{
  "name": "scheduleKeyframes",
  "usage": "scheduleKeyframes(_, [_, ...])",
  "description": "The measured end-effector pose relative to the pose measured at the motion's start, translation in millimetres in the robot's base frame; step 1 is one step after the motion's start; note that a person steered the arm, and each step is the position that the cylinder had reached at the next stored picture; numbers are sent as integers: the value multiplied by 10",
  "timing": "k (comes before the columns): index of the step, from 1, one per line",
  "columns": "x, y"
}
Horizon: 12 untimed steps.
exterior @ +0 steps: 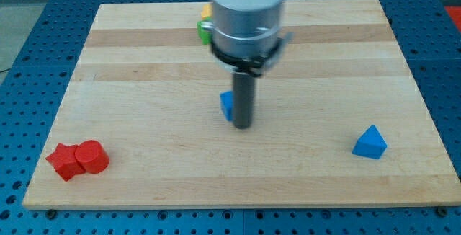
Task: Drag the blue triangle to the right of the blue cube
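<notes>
The wooden board [144, 156] lay flat on a blue perforated table [21, 55] and filled most of the view; its surface appeared smooth and level, so small blocks were judged likely to slide freely on it. The arm housing [248, 11] descended from the view's top at centre, ending in the dark rod; my tip [243, 127] stood on the board just beside the blue cube [227, 105], at the cube's right side, which the rod partly hid (contact could not be confirmed). There were no fingers on this rig, so nothing could open, close or grip; the rod only pushes.

The blue triangle [369, 143] sat near the view's lower right, well apart from the cube and from my tip; it was already to the cube's right, though distant and lower in the view. It was judged light, rigid and hard, apt to skid and to pivot if pressed off-centre; the sound place to bear on it was the middle of a flat face on its far right side, low down, driving it leftward toward the cube.

Two red blocks [78, 158], touching, lay at the lower left; a green block [204, 29] and a yellow block [207, 9] showed partly behind the arm at the top.
</notes>
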<state>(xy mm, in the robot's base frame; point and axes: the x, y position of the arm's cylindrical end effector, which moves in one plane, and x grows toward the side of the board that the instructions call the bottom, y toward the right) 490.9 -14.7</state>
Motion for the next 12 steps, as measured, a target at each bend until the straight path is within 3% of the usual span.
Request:
scheduleKeyframes(1, [-17, 437])
scheduleKeyframes(3, [-497, 2368])
scheduleKeyframes(4, [-115, 3293])
scheduleKeyframes(5, [399, 3560])
scheduleKeyframes(6, [612, 3259])
scheduleKeyframes(8, [390, 1830])
scheduleKeyframes(9, [383, 1577])
scheduleKeyframes(10, [711, 2091])
scheduleKeyframes(11, [913, 1959])
scheduleKeyframes(12, [693, 1363])
